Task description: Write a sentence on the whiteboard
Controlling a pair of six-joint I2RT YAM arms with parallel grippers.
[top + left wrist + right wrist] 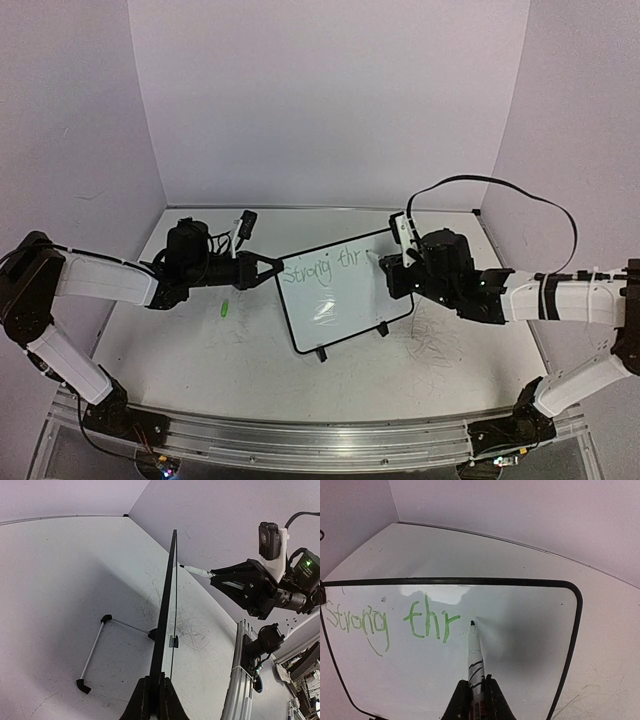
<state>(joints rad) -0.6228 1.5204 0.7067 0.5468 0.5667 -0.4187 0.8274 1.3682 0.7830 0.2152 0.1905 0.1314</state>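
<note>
Mid-writing step, on desk (200,360). At its centre, whiteboard (345,315), propped on its feet and clamped at the left edge by the closed left end effector (272,268). Over the board's right half, right end effector (473,700) shut on a marker (474,655), tip at or just off the surface right after the "r". Written of the sentence (413,616): only green "Strong thr", so second word unfinished, probably under halfway. Next move calls for: steady board, tip down just right of the "r", then the "o", level with the line, minding the room left toward the right edge.
</note>
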